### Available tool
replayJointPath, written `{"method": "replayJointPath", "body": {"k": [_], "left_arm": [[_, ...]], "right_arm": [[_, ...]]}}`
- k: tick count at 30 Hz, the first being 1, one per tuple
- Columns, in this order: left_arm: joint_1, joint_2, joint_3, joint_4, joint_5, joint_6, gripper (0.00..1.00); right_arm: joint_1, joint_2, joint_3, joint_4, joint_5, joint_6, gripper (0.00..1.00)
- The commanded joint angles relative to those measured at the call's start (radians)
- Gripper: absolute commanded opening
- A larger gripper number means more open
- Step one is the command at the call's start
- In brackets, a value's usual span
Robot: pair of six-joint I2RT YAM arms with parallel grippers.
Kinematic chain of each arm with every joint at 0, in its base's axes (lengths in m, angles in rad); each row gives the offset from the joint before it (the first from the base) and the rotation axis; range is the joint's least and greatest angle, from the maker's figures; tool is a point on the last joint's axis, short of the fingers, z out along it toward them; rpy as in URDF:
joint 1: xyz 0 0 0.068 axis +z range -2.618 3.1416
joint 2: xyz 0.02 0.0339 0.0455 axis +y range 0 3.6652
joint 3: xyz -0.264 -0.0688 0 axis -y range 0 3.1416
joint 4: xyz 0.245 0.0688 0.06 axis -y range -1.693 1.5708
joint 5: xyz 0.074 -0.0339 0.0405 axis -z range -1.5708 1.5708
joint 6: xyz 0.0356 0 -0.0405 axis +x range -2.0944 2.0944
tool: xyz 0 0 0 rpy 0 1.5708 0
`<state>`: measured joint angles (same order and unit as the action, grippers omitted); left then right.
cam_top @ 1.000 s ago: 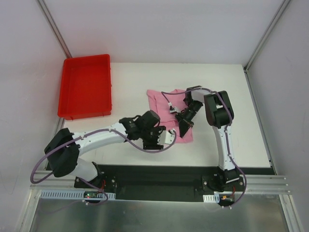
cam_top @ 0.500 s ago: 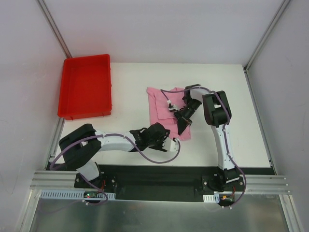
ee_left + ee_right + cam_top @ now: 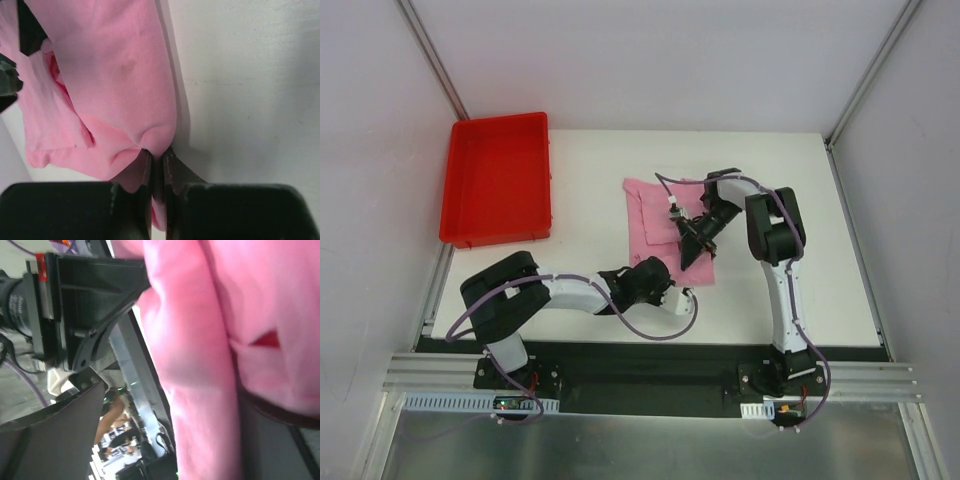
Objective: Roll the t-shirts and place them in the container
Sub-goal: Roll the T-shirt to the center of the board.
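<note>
The light-pink t-shirt lies folded into a narrow strip at the middle of the white table. My left gripper sits low at the strip's near end. In the left wrist view it is shut, pinching a pucker of the pink t-shirt at its near edge. My right gripper is over the near half of the strip. In the right wrist view it is open, its dark fingers wide apart, with a thick fold of the t-shirt lying between them.
A red tray stands at the table's back left, apart from the shirt. The left arm's purple cable loops on the table near the front edge. The left gripper's black body shows close by in the right wrist view.
My left gripper has dropped toward the table, slid to the shirt's near edge and shut on it. My right gripper has opened and shifted slightly back and left.
</note>
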<state>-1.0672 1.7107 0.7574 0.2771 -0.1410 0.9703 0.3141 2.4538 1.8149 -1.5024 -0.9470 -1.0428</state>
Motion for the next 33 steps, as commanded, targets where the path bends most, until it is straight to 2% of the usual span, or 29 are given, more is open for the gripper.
{"method": "replayJointPath", "body": {"k": [1,3,4,6,7,8,9,10,11,12,13,15,17,18,19,24,33], "left_arm": [[0.022,0.018,0.051,-0.272,0.194,-0.126,0.0],[0.073,0.02,0.13,-0.393,0.274,-0.185,0.0],[0.096,0.023,0.16,-0.444,0.379,-0.227,0.0],[0.153,0.03,0.236,-0.502,0.483,-0.246,0.0],[0.168,0.038,0.258,-0.539,0.557,-0.269,0.0],[0.182,0.056,0.284,-0.564,0.596,-0.272,0.0],[0.196,0.066,0.328,-0.585,0.631,-0.272,0.0],[0.217,0.076,0.35,-0.601,0.659,-0.284,0.0],[0.231,0.104,0.399,-0.646,0.725,-0.288,0.0],[0.242,0.121,0.428,-0.677,0.757,-0.289,0.0],[0.251,0.136,0.454,-0.699,0.777,-0.306,0.0],[0.274,0.165,0.496,-0.731,0.831,-0.321,0.0],[0.283,0.179,0.511,-0.74,0.853,-0.323,0.0],[0.288,0.181,0.517,-0.75,0.86,-0.323,0.0],[0.289,0.184,0.522,-0.753,0.868,-0.326,0.0],[0.323,0.219,0.563,-0.792,0.931,-0.349,0.0],[0.351,0.256,0.62,-0.826,0.968,-0.351,0.0]], "right_arm": [[-0.07,-0.044,-0.043,-0.093,0.073,-0.14,0.96],[-0.138,-0.174,-0.045,-0.093,0.015,-0.181,0.96],[-0.186,-0.232,-0.051,-0.05,0.005,-0.197,0.96],[-0.236,-0.454,-0.122,0.098,0.004,-0.143,0.96],[-0.277,-0.545,-0.185,0.34,0.043,-0.104,0.96],[-0.286,-0.637,-0.36,0.484,0.097,-0.02,0.96],[-0.291,-0.89,-0.472,0.659,0.179,0.031,0.96],[-0.29,-1.02,-0.629,1.029,0.336,0.064,0.96],[-0.284,-1.158,-0.872,1.164,0.335,-0.056,0.96],[-0.265,-1.338,-0.982,1.252,0.333,-0.139,0.96],[-0.2,-1.41,-1.056,1.359,0.385,-0.176,0.96],[-0.153,-1.47,-1.123,1.307,0.389,-0.221,0.96],[-0.1,-1.49,-1.105,1.059,0.285,-0.316,0.96],[-0.074,-1.5,-1.121,1.044,0.283,-0.312,0.96],[-0.02,-1.521,-1.143,1.079,0.312,-0.301,0.96],[0.086,-1.549,-1.215,1.131,0.332,-0.338,0.96],[0.174,-1.37,-1.223,1.223,0.358,-0.37,0.96]]}}
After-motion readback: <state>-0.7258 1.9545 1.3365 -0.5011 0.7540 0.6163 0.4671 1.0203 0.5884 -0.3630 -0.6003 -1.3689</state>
